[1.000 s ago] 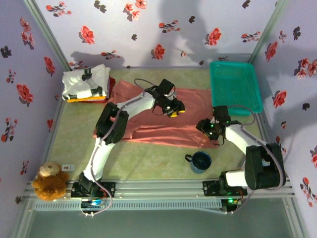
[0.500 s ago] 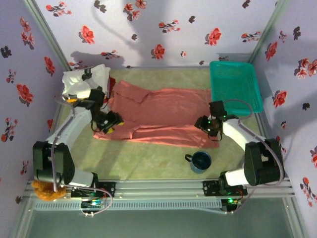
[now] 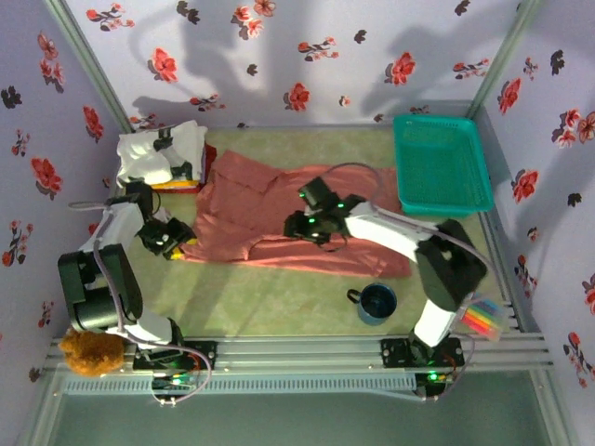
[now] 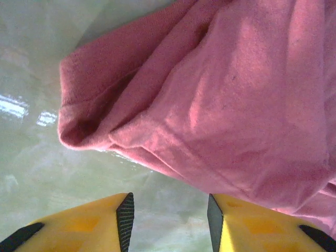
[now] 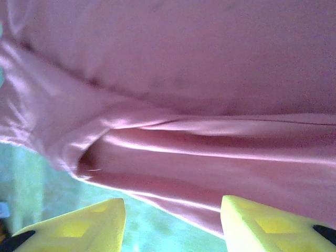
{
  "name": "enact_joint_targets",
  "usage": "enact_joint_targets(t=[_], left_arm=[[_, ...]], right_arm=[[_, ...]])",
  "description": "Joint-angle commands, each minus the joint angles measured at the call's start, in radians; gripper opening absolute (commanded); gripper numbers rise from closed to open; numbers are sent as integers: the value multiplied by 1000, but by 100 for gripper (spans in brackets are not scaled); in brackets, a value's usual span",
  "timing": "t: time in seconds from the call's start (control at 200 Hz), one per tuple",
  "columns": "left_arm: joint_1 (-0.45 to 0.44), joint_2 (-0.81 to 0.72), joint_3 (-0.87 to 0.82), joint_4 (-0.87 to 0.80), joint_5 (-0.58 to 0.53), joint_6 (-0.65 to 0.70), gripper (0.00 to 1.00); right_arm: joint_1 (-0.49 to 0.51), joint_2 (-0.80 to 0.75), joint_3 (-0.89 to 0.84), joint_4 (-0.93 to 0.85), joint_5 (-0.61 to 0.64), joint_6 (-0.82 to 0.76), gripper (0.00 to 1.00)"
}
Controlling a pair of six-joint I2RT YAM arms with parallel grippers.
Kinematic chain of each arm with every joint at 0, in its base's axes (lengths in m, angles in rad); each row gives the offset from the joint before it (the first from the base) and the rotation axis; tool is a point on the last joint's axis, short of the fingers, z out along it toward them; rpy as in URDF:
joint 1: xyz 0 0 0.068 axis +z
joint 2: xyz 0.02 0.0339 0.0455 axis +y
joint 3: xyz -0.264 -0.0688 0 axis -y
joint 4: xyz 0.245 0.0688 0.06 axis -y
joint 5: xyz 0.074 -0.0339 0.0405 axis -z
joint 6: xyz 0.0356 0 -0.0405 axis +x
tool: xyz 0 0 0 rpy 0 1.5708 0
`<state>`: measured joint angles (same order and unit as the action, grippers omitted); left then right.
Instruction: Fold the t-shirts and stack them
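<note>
A brown teddy bear [image 3: 88, 339] sits at the near left corner of the table [image 3: 279, 297].

At the far left corner there is a pile of folded t-shirts [image 3: 160, 156]. The white one with black marks is on top. A yellow one and a red one peek out from under it.

The left gripper [image 3: 175, 240] is low by the left edge of the table, just beside the near left corner of the pink t-shirt [image 3: 279, 200]. In the left wrist view its 2 yellow fingers [image 4: 89, 226] are apart. Nothing is between them but bare table. The bunched-up edge of the pink t-shirt [image 4: 220, 94] lies just ahead of the tips.

The big pink t-shirt lies spread out in the middle of the table, with some wrinkles and folds in it.

The right gripper [image 3: 309, 228] hangs over the middle of the pink t-shirt, close to its near edge. In the right wrist view its 2 yellow fingers [image 5: 84, 223] are apart too and hold nothing. The pink cloth [image 5: 199, 94] with a long fold is right ahead of them.

A dark blue mug [image 3: 376, 302] stands near the near edge of the table, just beside the t-shirt.

A teal basket [image 3: 405, 167] sits at the far right corner.
</note>
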<state>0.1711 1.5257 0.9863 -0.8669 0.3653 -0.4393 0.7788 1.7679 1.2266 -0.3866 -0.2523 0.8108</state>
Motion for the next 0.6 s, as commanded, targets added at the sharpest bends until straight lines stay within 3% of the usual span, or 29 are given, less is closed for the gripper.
enact_joint_targets(t=[0.0,0.2,0.49,0.595], left_arm=[[17,39,22,33,-12,57,43],[30,60,17,29,-101,77,43],[39,115,11,75,-64,76,42],[40,131,11,92,-39,72,37]], right_arm=[[55,99,114,84,-70,82,51],[119,243,268,81,-115,96,51],[137,325,343,36,-137,104,51],[137,330,340,30,-150,112,51]])
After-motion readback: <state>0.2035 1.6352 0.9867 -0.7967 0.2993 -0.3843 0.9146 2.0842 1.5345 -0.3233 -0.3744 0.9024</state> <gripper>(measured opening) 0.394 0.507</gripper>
